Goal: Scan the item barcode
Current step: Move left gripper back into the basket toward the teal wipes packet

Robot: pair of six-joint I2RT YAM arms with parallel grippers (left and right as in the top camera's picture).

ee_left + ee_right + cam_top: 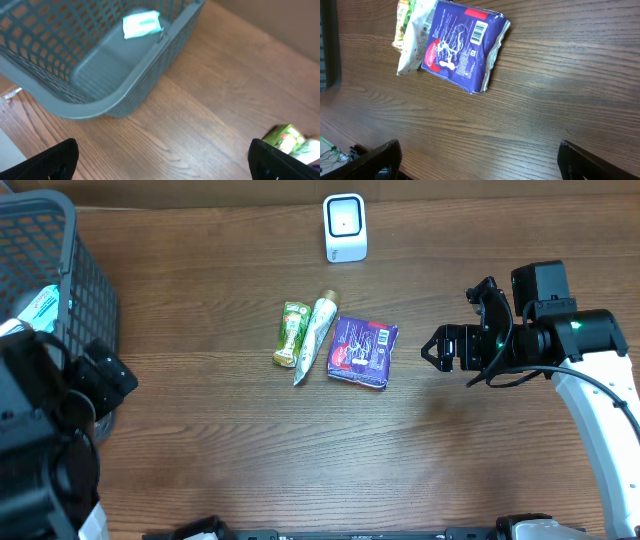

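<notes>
Facing purple packet [363,351] at 9 o'clock, right pincer [432,350] gapes empty: pick-up step. Left pincer [162,156] open, moving. Next: grip basket item with left pincer, present barcode to scanner [345,227], 12 o'clock.

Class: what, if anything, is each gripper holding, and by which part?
Nothing is held: the left gripper and the right gripper are both open and empty.
</notes>
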